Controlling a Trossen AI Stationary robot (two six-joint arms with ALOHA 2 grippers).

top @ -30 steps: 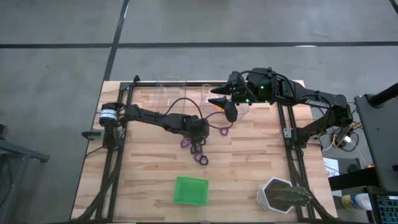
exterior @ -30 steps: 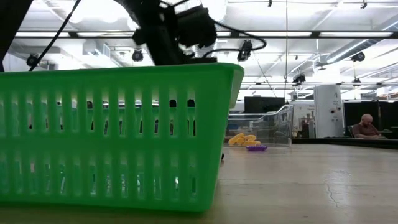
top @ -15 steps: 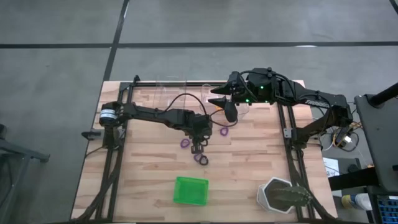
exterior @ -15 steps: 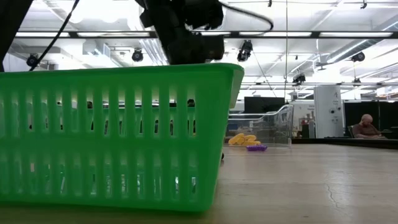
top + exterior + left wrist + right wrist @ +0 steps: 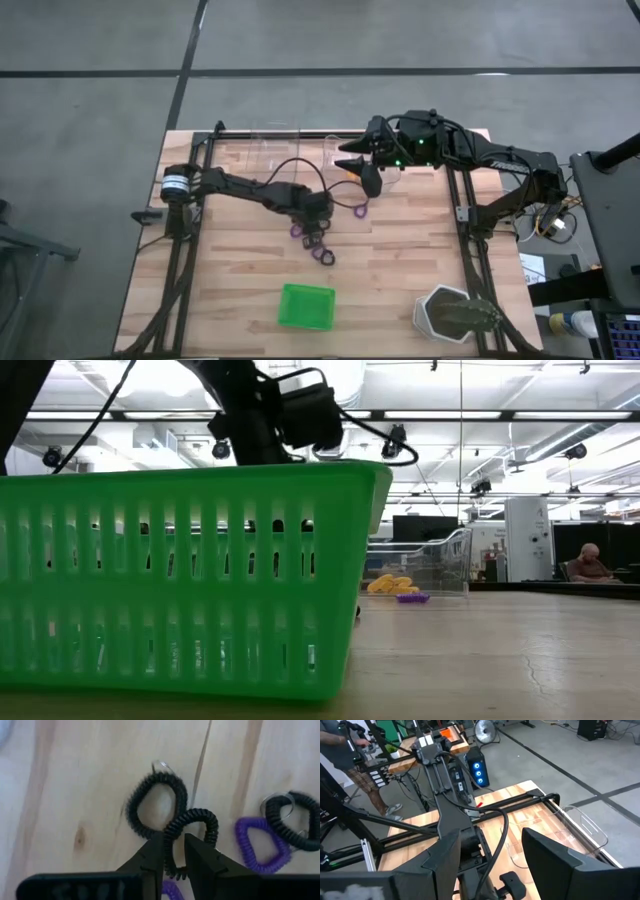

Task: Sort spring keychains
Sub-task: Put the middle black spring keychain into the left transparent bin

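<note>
Two arms appear in the high view: the left gripper (image 5: 313, 236) sits low over the middle of the wooden table (image 5: 230, 300), among purple spring keychains (image 5: 323, 256), while the right gripper (image 5: 352, 165) hangs at the far edge by the clear plastic trays (image 5: 275, 145), with a purple clip (image 5: 361, 210) just beside it; the green square tray (image 5: 307, 306) lies near the front edge, well apart from the clips. Low view: the green tray wall (image 5: 180, 580) fills the foreground, and orange keychains (image 5: 390, 584) with one purple clip (image 5: 412, 598) lie by a clear tray (image 5: 425, 565). Left wrist view: the narrowed fingers (image 5: 155, 857) are opening above a black spring keychain (image 5: 192, 827), which touches a second black coil (image 5: 156, 802) lying flat; a purple one (image 5: 257, 845) and another black one (image 5: 292, 820) lie near. Right wrist view: the right fingers (image 5: 545, 860) stand wide apart, holding nothing.
</note>
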